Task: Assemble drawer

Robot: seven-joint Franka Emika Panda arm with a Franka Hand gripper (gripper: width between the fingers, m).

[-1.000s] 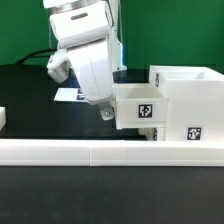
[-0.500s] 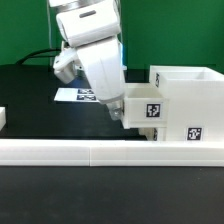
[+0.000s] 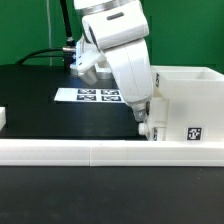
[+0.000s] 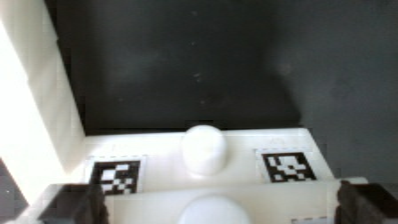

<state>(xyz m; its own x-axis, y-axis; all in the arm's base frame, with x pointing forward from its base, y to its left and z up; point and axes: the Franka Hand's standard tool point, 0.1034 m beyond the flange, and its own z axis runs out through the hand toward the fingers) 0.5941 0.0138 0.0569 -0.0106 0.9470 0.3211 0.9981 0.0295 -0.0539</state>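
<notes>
The white drawer housing (image 3: 196,92) stands at the exterior view's right, with a marker tag on its front. The smaller white drawer box (image 3: 161,116) sits in its open side and is mostly slid inside the housing. In the wrist view the drawer box (image 4: 160,158) shows a rounded white knob (image 4: 206,150) between two marker tags. My gripper (image 4: 217,206) is open. Its dark fingers (image 4: 71,205) stand wide apart, one on each side of the box. I cannot tell whether they touch it.
The marker board (image 3: 88,96) lies flat on the black table behind the arm. A long white rail (image 3: 100,152) runs along the front edge. A small white part (image 3: 3,117) sits at the exterior view's far left. A green backdrop stands behind.
The arm has moved toward the exterior view's right, and the small drawer box has moved with it toward the housing. The box now shows less than before.
</notes>
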